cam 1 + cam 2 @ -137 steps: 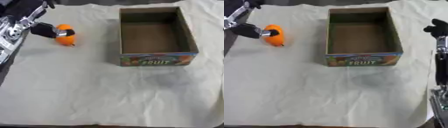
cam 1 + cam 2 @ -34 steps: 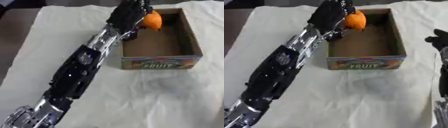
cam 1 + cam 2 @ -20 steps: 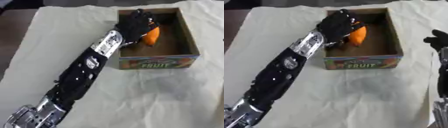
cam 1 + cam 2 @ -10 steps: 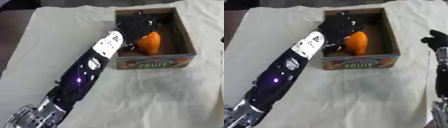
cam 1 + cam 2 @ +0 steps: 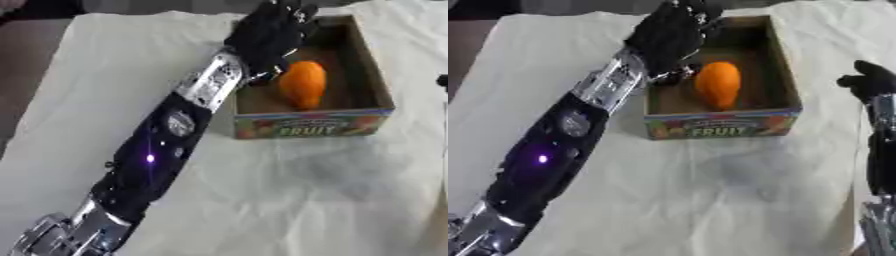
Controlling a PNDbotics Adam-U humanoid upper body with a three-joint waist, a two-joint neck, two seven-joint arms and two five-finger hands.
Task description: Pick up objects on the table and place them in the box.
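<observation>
An orange fruit lies on the floor of the brown cardboard box, near its front wall. My left arm stretches from the lower left corner up to the box. My left hand hovers over the box's left wall and back part, open, its dark fingers relaxed and just left of the fruit, holding nothing. My right hand shows at the right edge, level with the box and apart from it.
The box stands on a pale cream cloth that covers the table; its front bears a coloured FRUIT label. A dark strip of bare table shows past the cloth's left edge.
My left hand brought the orange fruit from the cloth's left side into the box, lowered it and let go. The fruit now rests on the box floor. The view has tilted slightly.
</observation>
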